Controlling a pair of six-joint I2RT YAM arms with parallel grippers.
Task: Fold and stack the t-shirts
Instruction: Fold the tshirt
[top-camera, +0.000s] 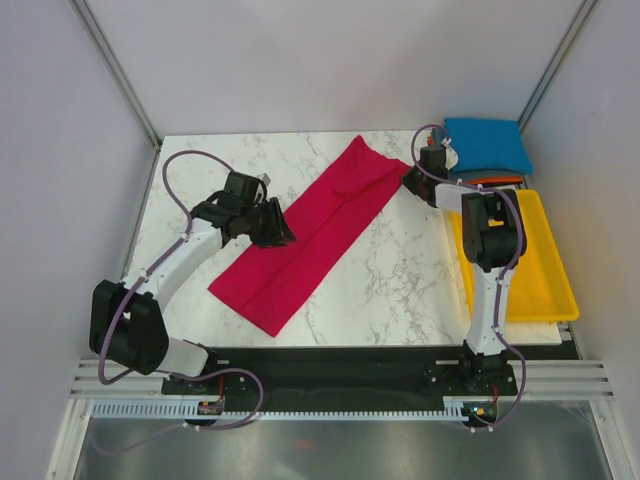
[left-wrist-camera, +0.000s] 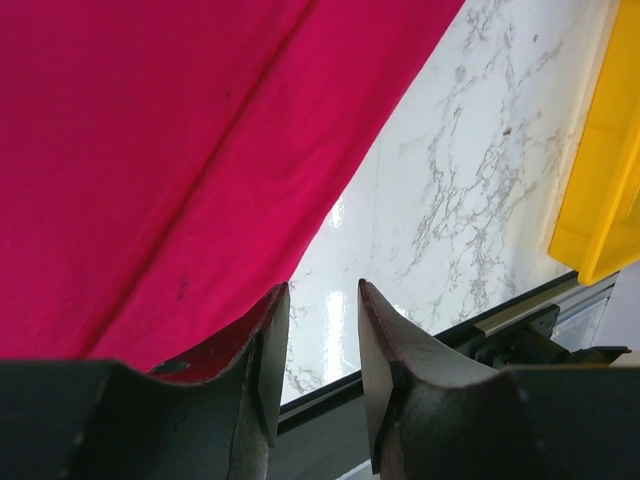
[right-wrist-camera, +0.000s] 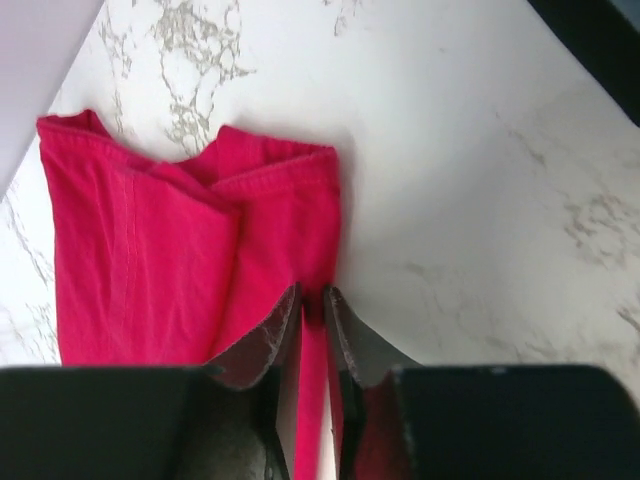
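The crimson-red t-shirt (top-camera: 310, 235) lies on the marble table as a long strip folded lengthwise, running from near left to far right. My left gripper (top-camera: 281, 232) is at the strip's left edge near its middle. In the left wrist view it (left-wrist-camera: 320, 290) is open and empty, with the red cloth (left-wrist-camera: 170, 150) just beside its left finger. My right gripper (top-camera: 409, 180) is at the strip's far right corner. In the right wrist view it (right-wrist-camera: 313, 292) is shut on a pinch of the red shirt's edge (right-wrist-camera: 200, 250). A folded bright blue t-shirt (top-camera: 488, 143) tops a stack at the back right, with an orange edge (top-camera: 492, 179) beneath it.
A yellow plastic tray (top-camera: 535, 265) sits at the right side of the table, just near of the stack; its corner shows in the left wrist view (left-wrist-camera: 605, 180). Grey walls close in the table on both sides. A black rail runs along the near edge.
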